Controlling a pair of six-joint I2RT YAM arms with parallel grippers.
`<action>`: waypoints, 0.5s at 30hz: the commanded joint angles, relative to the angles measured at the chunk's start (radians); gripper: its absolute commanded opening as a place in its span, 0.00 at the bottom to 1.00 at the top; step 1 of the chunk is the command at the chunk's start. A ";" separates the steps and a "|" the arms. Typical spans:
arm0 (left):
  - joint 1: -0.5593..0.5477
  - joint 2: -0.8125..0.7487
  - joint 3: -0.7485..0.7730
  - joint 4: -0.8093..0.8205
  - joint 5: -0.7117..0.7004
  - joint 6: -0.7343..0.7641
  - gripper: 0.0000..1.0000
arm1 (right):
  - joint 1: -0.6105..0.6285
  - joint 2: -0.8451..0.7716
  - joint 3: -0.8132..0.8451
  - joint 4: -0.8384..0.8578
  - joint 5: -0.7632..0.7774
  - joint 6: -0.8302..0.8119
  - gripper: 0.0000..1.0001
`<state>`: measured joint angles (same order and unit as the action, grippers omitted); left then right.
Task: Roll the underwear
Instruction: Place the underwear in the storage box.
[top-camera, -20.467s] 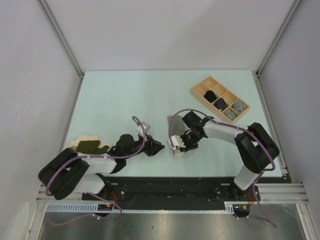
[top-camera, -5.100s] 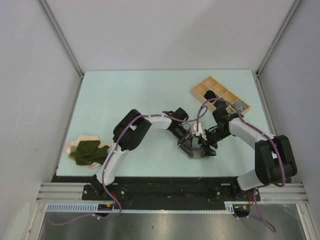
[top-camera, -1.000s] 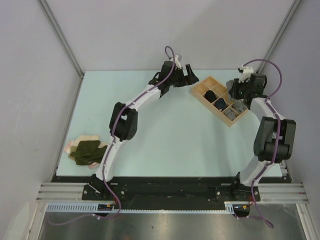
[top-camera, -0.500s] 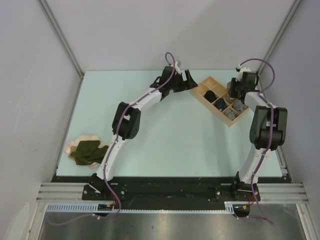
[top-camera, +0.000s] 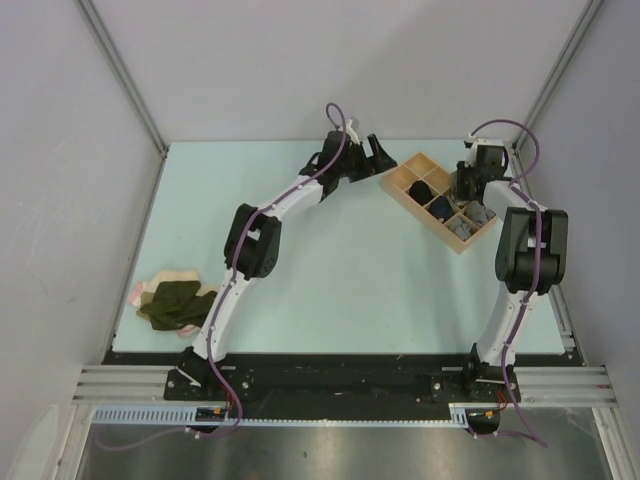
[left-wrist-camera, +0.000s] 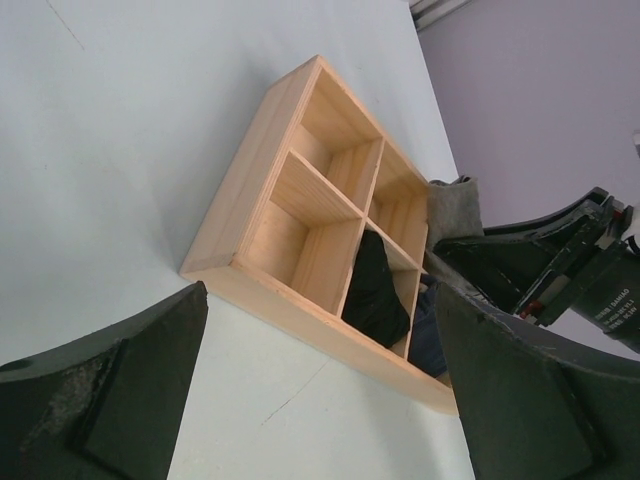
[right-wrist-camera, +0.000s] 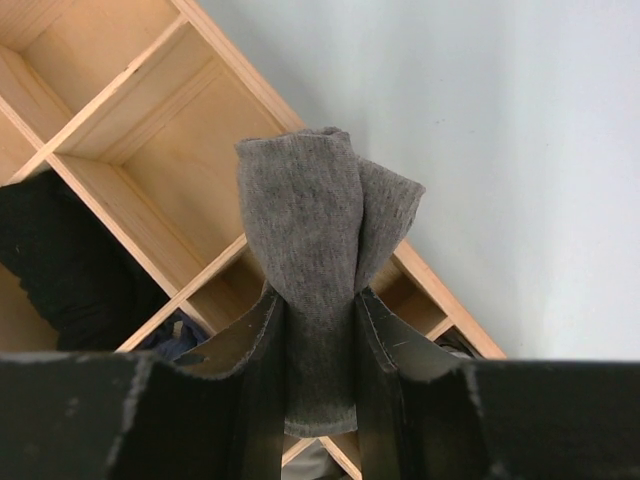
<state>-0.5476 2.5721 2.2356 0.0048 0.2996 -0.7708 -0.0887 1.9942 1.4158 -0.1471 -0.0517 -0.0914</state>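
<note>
- At the near left of the table (top-camera: 300, 260) lies a loose heap of underwear: an olive green piece (top-camera: 178, 303) crumpled on top of a pale pink-beige piece (top-camera: 165, 276). Neither is rolled, and both lie well apart from either gripper, so they look like the work left to do.
- The left arm stretches from its near base to the far middle of the table. The left gripper (top-camera: 376, 158) has its jaws wide apart and holds nothing. It sits just beside the far-left corner of the wooden tray (top-camera: 395, 186). Its wrist camera looks across the compartments, so it is probably there to steady the tray if needed or simply to stay out of the way. It does not touch the wood.
- The tray stands at the far right, turned at an angle to the table edge. A black roll (left-wrist-camera: 375, 295) fills one compartment and a navy roll (top-camera: 441, 206) sits beside it. Another grey piece (top-camera: 462, 228) lies toward the tray's near end. The far compartments show bare wood.
- The right gripper (right-wrist-camera: 322, 335) is over the tray's right side, jaws clamped on a grey underwear roll (right-wrist-camera: 305, 215). The fingers pinch it across its middle, which keeps the bundle from unwinding. The free end points down toward the open compartments along the right rim. The grip and position suit dropping the roll into an empty slot, which looks like the step in hand.
- The roll's end sits over a divider, so it may catch on the wood and loosen.
</note>
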 joint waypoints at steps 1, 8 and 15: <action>-0.003 0.002 0.022 0.040 0.001 -0.028 1.00 | 0.006 0.048 0.070 -0.121 0.047 -0.036 0.00; -0.008 -0.024 -0.017 0.052 0.001 -0.016 1.00 | 0.007 0.049 0.104 -0.175 0.090 0.001 0.00; -0.011 -0.046 -0.051 0.063 0.004 -0.002 1.00 | 0.043 0.092 0.113 -0.215 0.209 0.027 0.00</action>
<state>-0.5522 2.5717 2.1960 0.0368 0.2993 -0.7776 -0.0666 2.0373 1.5032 -0.2649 0.0425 -0.0853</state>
